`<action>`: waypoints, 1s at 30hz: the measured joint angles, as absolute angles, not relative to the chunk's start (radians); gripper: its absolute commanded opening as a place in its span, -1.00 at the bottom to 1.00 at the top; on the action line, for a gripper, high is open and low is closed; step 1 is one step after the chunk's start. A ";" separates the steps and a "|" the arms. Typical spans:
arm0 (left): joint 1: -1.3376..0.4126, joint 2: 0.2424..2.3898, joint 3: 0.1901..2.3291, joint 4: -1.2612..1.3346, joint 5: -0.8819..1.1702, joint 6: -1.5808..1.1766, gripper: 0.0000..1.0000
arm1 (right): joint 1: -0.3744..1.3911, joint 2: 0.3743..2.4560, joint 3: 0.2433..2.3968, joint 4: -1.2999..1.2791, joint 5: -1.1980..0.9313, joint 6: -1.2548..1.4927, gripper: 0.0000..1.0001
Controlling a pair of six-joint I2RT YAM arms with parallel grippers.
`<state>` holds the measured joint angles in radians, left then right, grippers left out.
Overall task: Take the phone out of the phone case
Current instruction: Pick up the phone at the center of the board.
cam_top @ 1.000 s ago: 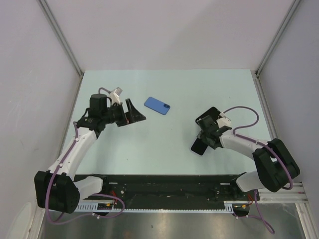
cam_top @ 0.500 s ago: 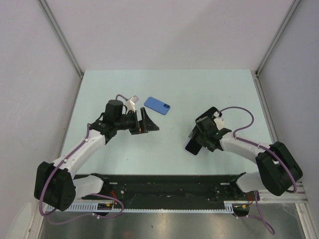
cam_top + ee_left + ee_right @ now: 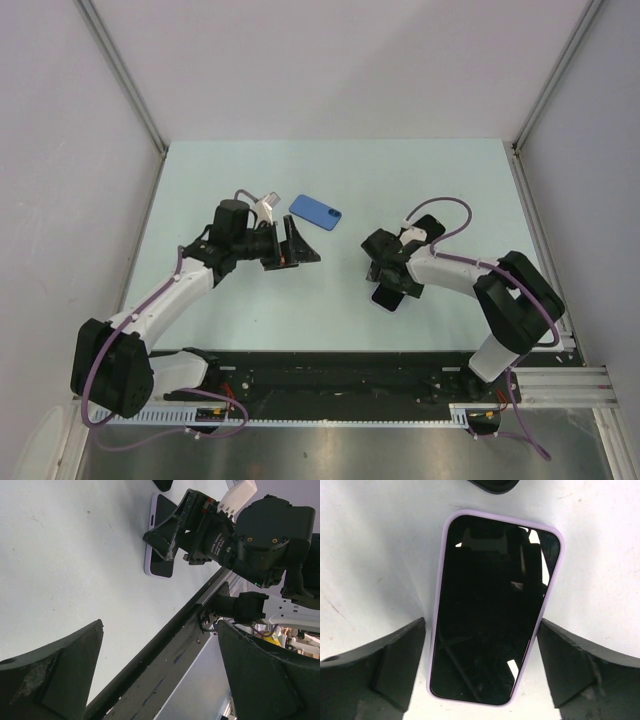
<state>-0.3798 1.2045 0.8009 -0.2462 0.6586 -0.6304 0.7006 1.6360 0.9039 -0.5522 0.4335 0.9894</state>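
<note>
The phone in its lilac case (image 3: 495,610) lies flat on the table with its dark screen up. It also shows in the top view (image 3: 388,297) and the left wrist view (image 3: 159,555). My right gripper (image 3: 482,622) is open just above it, one finger (image 3: 395,665) on each side of the case with small gaps; it also shows in the top view (image 3: 384,268). My left gripper (image 3: 300,246) is open and empty, tilted toward the right arm, well left of the phone. Its fingers (image 3: 55,675) frame the table's front edge.
A flat blue phone-shaped item (image 3: 315,211) lies at the back centre, just beyond my left gripper. A black flat item (image 3: 428,226) lies behind the right gripper, its edge showing in the right wrist view (image 3: 492,485). The black rail (image 3: 330,372) runs along the near edge.
My right gripper swung left and now hangs over the phone, which shifted slightly left. My left gripper moved right toward the centre, then held still.
</note>
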 measured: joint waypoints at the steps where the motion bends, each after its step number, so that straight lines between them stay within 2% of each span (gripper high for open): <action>1: -0.380 1.205 0.801 -0.247 0.659 -0.629 0.99 | 0.706 1.639 0.906 -0.554 0.438 0.989 0.61; 2: -0.380 1.205 0.801 -0.248 0.658 -0.629 0.99 | 0.708 1.641 0.907 -0.555 0.444 0.991 0.40; 5: -0.380 1.205 0.801 -0.249 0.658 -0.628 1.00 | 0.707 1.637 0.904 -0.553 0.446 0.994 0.13; 7: -0.380 1.205 0.801 -0.249 0.658 -0.628 0.99 | 0.707 1.624 0.896 -0.545 0.439 0.993 0.06; 16: -0.395 1.224 0.735 -0.168 0.688 -0.650 1.00 | 0.715 1.513 0.833 -0.523 0.319 1.010 -0.04; 24: -0.527 1.309 0.574 0.040 0.742 -0.760 0.99 | 0.739 1.459 0.830 -0.421 0.187 1.061 -0.06; 30: -0.606 1.376 0.553 0.216 0.767 -0.826 0.97 | 0.740 1.459 0.830 -0.344 0.122 1.099 -0.07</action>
<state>-0.6060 1.3762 0.5529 0.2157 0.7670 -0.8261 0.7403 1.4590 0.8303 -0.3443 0.1223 1.0988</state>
